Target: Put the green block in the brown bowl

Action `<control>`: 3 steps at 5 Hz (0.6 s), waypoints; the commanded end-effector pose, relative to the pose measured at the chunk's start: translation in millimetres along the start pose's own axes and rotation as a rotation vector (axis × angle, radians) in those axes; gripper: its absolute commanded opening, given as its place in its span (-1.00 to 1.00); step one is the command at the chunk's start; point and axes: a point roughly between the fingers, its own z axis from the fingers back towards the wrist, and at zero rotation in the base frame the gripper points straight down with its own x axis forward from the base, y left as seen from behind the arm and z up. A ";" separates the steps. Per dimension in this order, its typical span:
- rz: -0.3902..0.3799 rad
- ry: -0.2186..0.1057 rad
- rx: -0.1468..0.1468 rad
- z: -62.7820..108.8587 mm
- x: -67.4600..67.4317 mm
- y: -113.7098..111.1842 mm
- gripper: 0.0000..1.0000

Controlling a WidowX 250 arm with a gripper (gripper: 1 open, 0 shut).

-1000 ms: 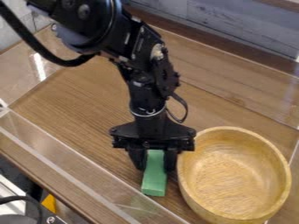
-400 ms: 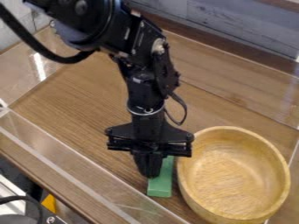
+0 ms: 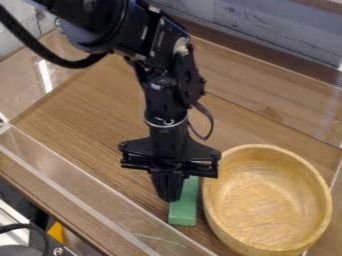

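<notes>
The green block (image 3: 186,208) lies flat on the wooden table, just left of the brown bowl (image 3: 281,151), with its lower end towards the front edge. My gripper (image 3: 171,188) points straight down over the block's far end. Its dark fingers (image 3: 166,184) are drawn together just left of that end. The block still looks to rest on the table. The wide, light-brown bowl stands at the right front with nothing in it, its left rim almost touching the block.
A clear plastic wall (image 3: 94,205) runs along the table's front and left edges, close to the block. The black arm (image 3: 158,70) leans in from the upper left. A grey board backs the table (image 3: 267,25).
The fingers stood apart on either side of the block and have since closed just left of it. The block has shifted slightly towards the bowl.
</notes>
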 end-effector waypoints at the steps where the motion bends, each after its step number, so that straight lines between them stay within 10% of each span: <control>1: -0.006 -0.052 -0.022 14.7 9.6 -2.7 -1.00; 3: 0.000 -0.054 -0.018 19.0 10.1 -0.2 -1.00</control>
